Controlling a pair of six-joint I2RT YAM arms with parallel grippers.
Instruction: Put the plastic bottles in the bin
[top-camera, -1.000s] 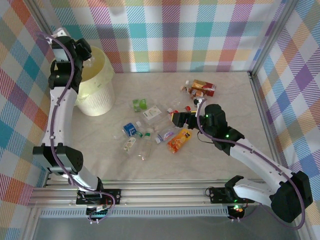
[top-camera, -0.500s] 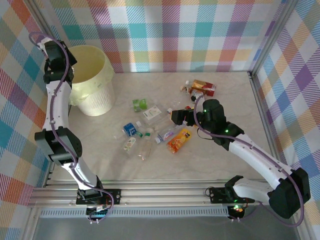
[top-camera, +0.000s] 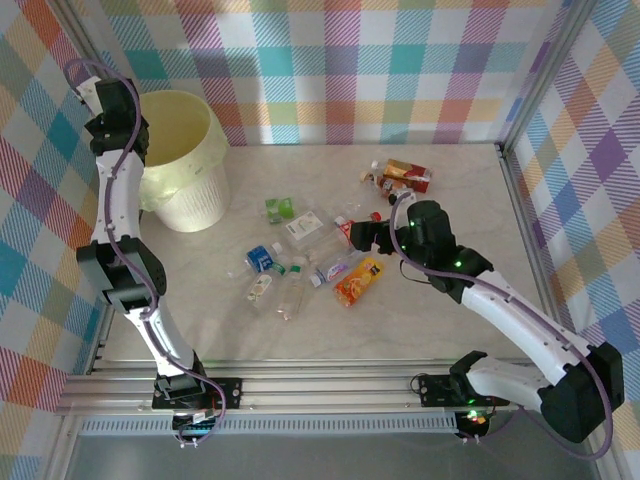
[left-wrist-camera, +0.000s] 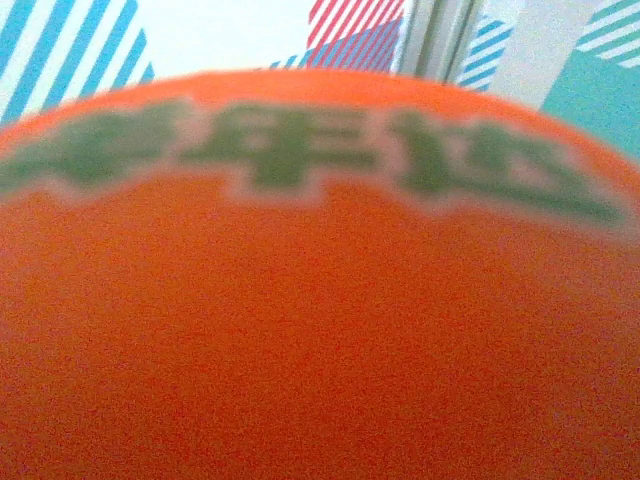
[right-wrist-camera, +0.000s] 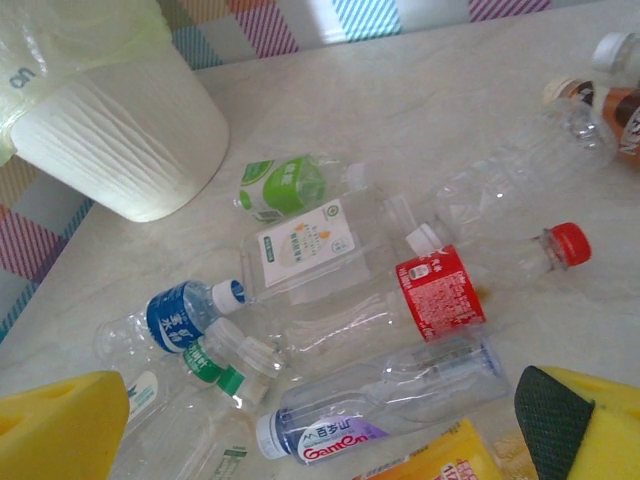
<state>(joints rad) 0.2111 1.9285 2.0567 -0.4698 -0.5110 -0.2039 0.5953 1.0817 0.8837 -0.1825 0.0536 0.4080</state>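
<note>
The light, crushable red-labelled bottle (right-wrist-camera: 438, 290) is best gripped mid-body by the parted right fingers (right-wrist-camera: 60, 430); the left fingers' state cannot be told.

The plastic bottles (right-wrist-camera: 438, 290) are clear, glossy, crumpled plastic. The bin (right-wrist-camera: 130, 140) is ribbed matt plastic, and the table (right-wrist-camera: 420, 100) is smooth and marbled.

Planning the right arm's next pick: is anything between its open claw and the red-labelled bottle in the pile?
Nothing visible. The right claw hovers open above the red-labelled bottle, which lies uncovered. The white-labelled bottle and the purple-labelled bottle lie close on either side, so it may snag them.
</note>
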